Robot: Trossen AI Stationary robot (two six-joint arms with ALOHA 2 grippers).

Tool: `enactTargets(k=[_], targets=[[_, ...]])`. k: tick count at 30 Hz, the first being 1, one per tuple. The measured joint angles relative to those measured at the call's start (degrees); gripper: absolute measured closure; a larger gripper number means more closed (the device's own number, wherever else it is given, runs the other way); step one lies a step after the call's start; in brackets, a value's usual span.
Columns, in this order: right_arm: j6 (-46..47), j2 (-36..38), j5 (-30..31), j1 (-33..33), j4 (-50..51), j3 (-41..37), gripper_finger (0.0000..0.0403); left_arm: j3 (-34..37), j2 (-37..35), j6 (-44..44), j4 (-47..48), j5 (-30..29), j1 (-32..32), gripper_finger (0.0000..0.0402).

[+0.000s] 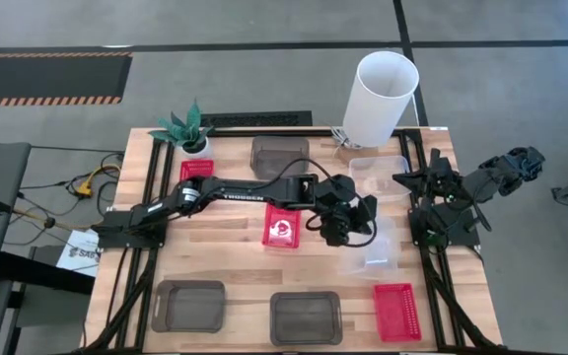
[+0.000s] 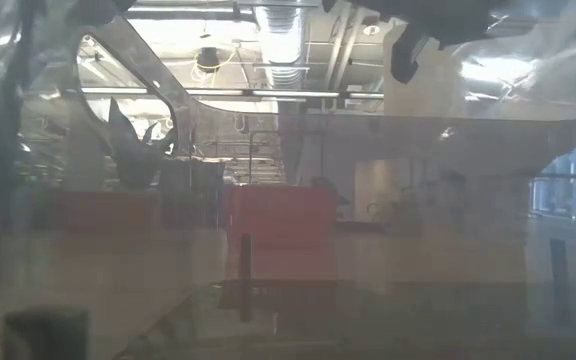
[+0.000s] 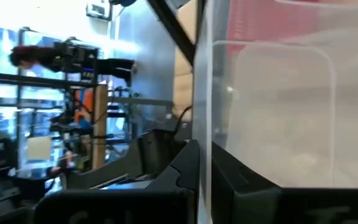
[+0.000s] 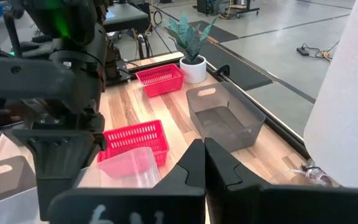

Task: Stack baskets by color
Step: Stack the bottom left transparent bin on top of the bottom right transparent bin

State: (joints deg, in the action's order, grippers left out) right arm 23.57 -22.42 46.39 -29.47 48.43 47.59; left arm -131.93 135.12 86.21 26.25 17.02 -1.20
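My left gripper (image 1: 355, 229) reaches over the table's middle right and is shut on a clear basket (image 1: 371, 247), which also shows in the right wrist view (image 4: 135, 165) in front of a red basket (image 4: 135, 138). A second clear basket (image 1: 378, 176) rests on its base farther back. Red baskets lie at the middle (image 1: 282, 228), far left (image 1: 195, 170) and near right (image 1: 397, 311). Grey baskets sit at the back (image 1: 279, 156) and along the near edge (image 1: 188, 304) (image 1: 306, 316). My right gripper (image 1: 414, 183) waits shut and empty at the right edge (image 4: 204, 171). My left gripper pinches one wall of the clear basket (image 3: 205, 124) at its rim, one finger (image 3: 188, 174) on one side of the wall and the other finger (image 3: 235, 180) on the other. The fingers slant down from the table's left. The basket hangs tilted off the fingers, seemingly lifted off the table.
A tall white cylinder (image 1: 381, 99) stands at the far right corner and a small potted plant (image 1: 185, 130) at the far left. Black frame rails (image 1: 136, 197) run along both sides. The low view is blurred; only a red shape (image 2: 283, 235) stands out.
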Motion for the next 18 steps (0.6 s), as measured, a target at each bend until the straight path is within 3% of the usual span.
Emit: enactTargets(k=[12, 18], targets=[[0.0, 0.0, -0.3, 0.0, 0.0, 0.0, 0.0393, 0.0, 0.0, -0.4, 1.9, 0.7, 0.0, 0.0401], [0.0, 0.0, -1.0, 0.0, 0.0, 0.0, 0.0393, 0.0, 0.0, -1.6, 1.9, -0.7, -0.1, 0.0366]])
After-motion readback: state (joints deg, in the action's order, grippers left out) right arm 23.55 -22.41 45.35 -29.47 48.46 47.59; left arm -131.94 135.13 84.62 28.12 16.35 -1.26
